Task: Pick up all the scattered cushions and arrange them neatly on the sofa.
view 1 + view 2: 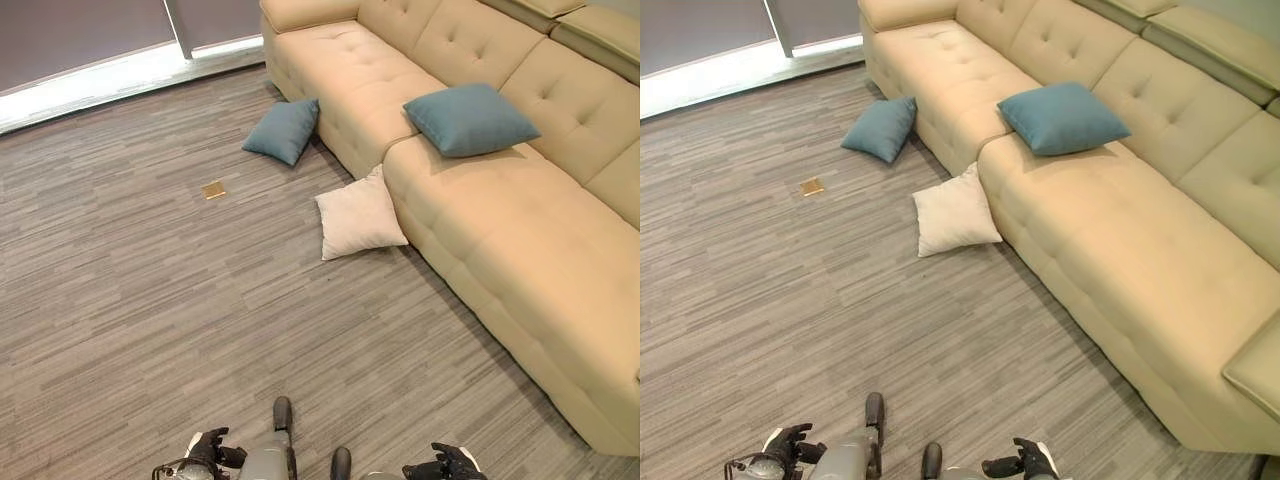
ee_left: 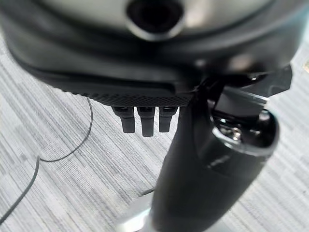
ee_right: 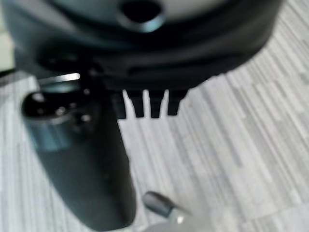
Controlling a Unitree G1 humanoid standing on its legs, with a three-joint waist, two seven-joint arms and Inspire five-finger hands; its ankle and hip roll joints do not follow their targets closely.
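Beige leather sofa, tufted, runs along the far right, well ahead of both hands. One teal cushion lies on its seat, tilted against the backrest, far forward and to the right of the right hand.

Two cushions on the floor. A cream cushion lies flat with its upper corner touching the sofa's front edge, well ahead of both hands, roughly between their lines and nearer the right hand's side. A second teal cushion leans against the sofa's base farther off, beyond the cream one, well ahead of the left hand. A small tan square object lies on the floor, apart from both cushions, straight ahead of the left hand; too small to identify.

Floor is grey striped carpet. A pale strip runs along the foot of the dark wall, far ahead and left of the left hand.

Left hand: low, close to the body, fingers hanging straight and relaxed over bare carpet, holding nothing. Right hand: same posture on the other side, fingers straight, loosely spread, empty; the thumb appears relaxed too, though the close view is soft.
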